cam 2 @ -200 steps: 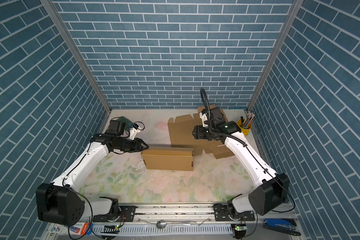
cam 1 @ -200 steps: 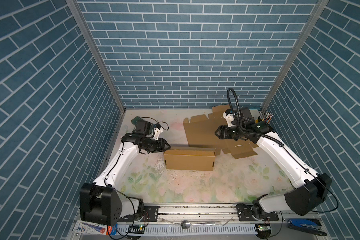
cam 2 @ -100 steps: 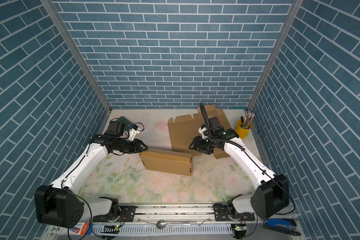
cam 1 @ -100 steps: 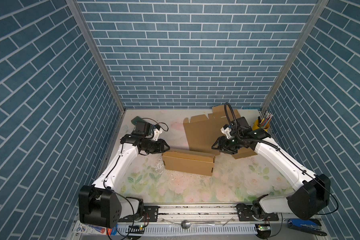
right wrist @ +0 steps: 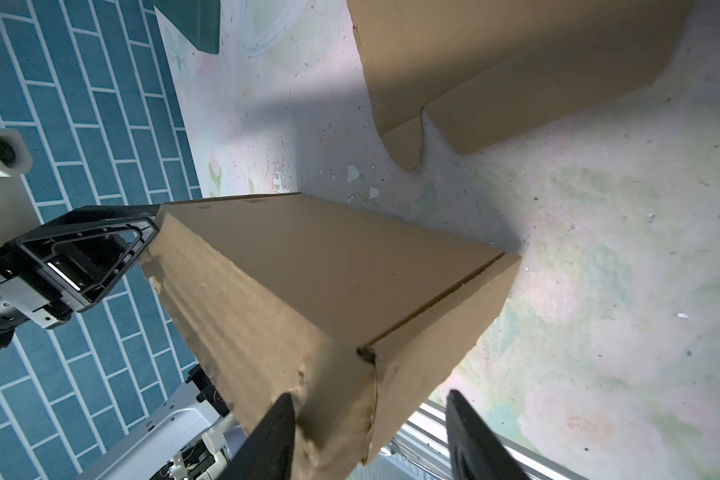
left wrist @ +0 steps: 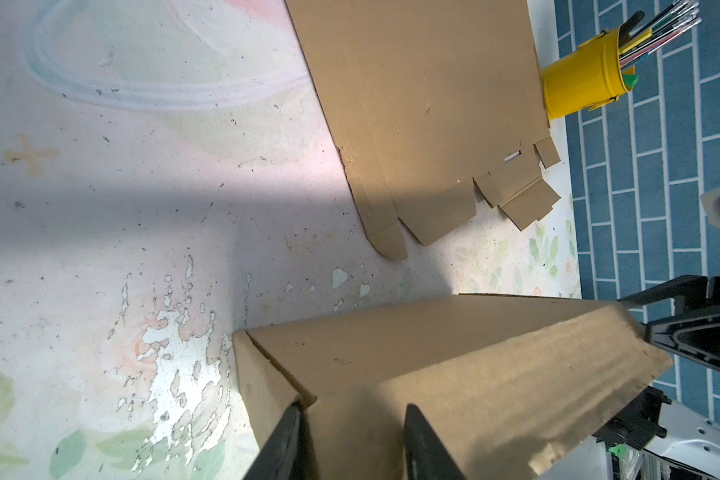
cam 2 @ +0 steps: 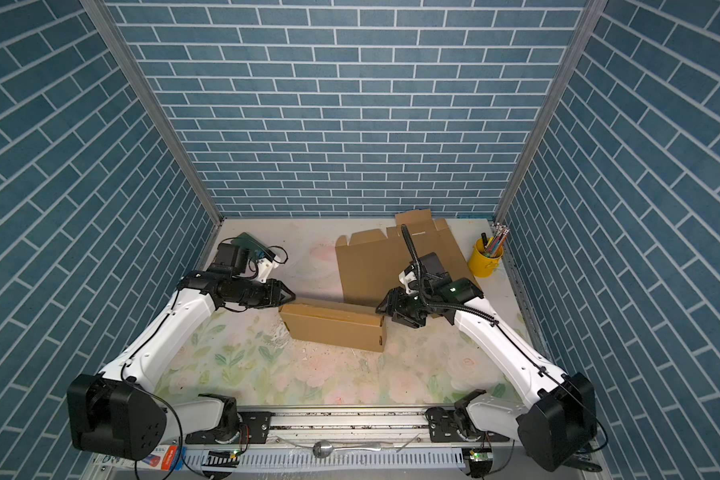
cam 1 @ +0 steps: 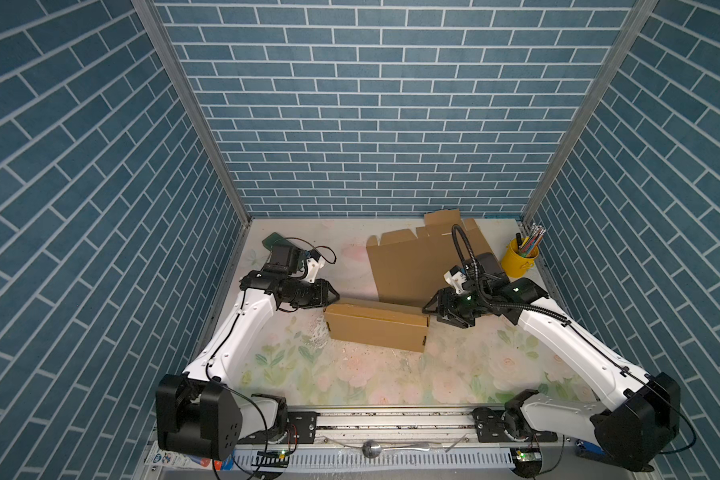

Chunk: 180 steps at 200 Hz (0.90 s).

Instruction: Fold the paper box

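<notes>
Nearest is the front rail point(cam 1: 391, 419), where a spoon point(cam 1: 371, 449) lies. Behind it the table point(cam 1: 371, 382) is bare up to the paper box point(cam 1: 377, 332), which leaves free room there. The paper box sits mid-table with its flaps closed. Its long axis runs left to right, and the right end is a little nearer the front.

The left gripper point(cam 1: 334, 297) is at the box's left end. Its jaws are partly apart over the corner point(left wrist: 352, 407), but I cannot tell if they press it. The right gripper point(cam 1: 429, 309) is at the right end, and its jaws are spread with a gap on one side point(right wrist: 370, 395).

Flat cardboard point(cam 1: 408, 266) lies behind, partly covered by the right arm. A yellow cup point(cam 1: 516, 262) stands in the far right corner
</notes>
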{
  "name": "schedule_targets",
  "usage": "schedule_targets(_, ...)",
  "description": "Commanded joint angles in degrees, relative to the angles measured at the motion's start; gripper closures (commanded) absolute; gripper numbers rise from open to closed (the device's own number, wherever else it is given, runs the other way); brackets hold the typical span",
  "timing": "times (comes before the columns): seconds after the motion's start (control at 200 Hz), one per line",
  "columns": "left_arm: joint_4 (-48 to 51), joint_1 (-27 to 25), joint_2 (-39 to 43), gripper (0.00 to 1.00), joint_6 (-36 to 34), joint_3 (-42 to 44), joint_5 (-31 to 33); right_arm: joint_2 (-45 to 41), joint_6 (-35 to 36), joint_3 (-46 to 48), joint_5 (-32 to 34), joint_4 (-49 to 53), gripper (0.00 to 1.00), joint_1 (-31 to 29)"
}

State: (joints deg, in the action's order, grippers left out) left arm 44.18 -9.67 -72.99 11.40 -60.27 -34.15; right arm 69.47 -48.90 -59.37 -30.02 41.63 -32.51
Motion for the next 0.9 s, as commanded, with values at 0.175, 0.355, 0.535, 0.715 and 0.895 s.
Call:
schedule_targets(0.175,5.4,-0.1,-1.1,0.57,0.1,4.7,3.5,-1.0,-2.6,7.1,3.8,-3.3,0.57,-1.4)
schedule_targets(0.355,6.5,-0.2,-1.3,0.57,-0.3,3.4,4.2,-3.0,-2.4,3.5,5.0,-0.9,0.45,-1.2)
schedule_targets(0.535,6.6,-0.2,-0.9,0.57,0.5,3.3,4.7,-7.8,-7.1,3.6,4.0,1.0,0.26,-1.3)
schedule_targets(0.715,5.3,-0.2,-0.1,0.57,2.3,4.4,4.8,-14.2,-17.4,7.3,6.4,-2.5,0.2,-4.0)
schedule_targets(0.895,4.4,-0.3,0.7,0.57,3.1,4.9,4.6,-11.9,-19.8,6.6,7.9,-7.9,0.25,-6.8)
